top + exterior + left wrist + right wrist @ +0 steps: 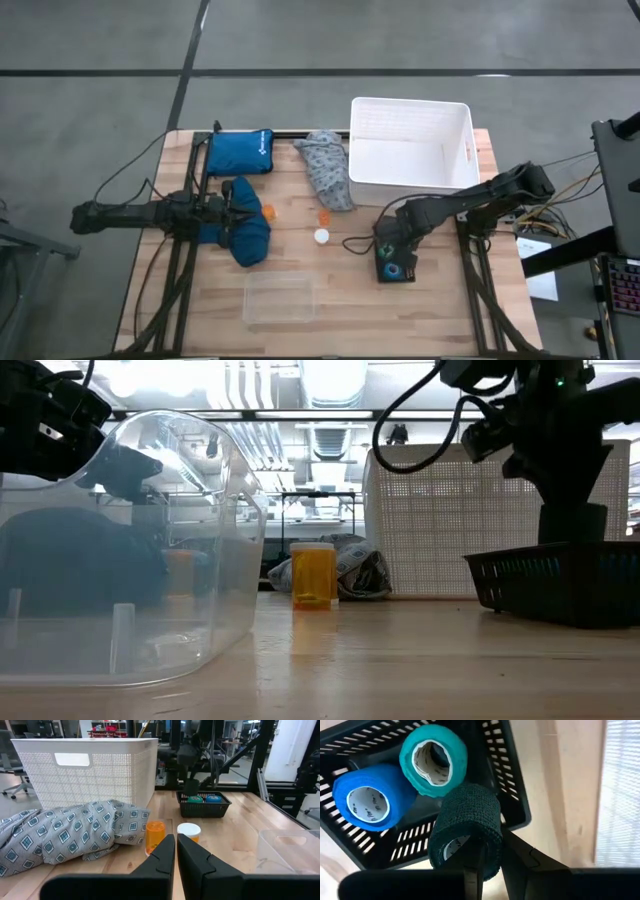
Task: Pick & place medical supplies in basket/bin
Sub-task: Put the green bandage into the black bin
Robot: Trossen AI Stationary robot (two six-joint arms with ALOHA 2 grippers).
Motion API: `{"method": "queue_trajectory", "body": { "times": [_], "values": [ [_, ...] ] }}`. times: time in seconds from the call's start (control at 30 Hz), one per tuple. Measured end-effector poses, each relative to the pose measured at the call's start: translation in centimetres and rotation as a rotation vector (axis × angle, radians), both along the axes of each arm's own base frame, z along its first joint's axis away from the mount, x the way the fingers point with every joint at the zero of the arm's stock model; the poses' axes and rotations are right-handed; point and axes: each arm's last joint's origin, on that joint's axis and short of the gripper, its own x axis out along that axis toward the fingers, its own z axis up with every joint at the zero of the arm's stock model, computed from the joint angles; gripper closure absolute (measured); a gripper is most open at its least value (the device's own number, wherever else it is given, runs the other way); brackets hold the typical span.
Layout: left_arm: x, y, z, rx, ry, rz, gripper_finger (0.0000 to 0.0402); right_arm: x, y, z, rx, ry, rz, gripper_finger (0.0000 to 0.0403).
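Right gripper, closed on a dark roll, over the black tray holding blue roll and green roll, near the tub; left gripper closed, empty, beside the dark cloth

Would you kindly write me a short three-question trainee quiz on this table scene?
1. True or false: the right gripper is shut on the dark tape roll.
2. Which container is it above? A) large white plastic tub B) small black slotted basket C) clear plastic box
3. Fill in: the patterned grey cloth lies on the ____.

Key: 1 true; 2 B; 3 wooden table, beside the tub.
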Motion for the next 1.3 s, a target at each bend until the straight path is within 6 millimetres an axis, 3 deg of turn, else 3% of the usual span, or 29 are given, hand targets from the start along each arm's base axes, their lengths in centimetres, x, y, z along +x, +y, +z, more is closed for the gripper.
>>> {"method": "queue_trajectory", "body": {
  "times": [1.3],
  "values": [
    [0.0,0.0,0.0,-0.003,0.000,0.000,0.0376,0.4,-0.3,-2.9,0.019,-0.037,0.015,0.0358]
  ]
}}
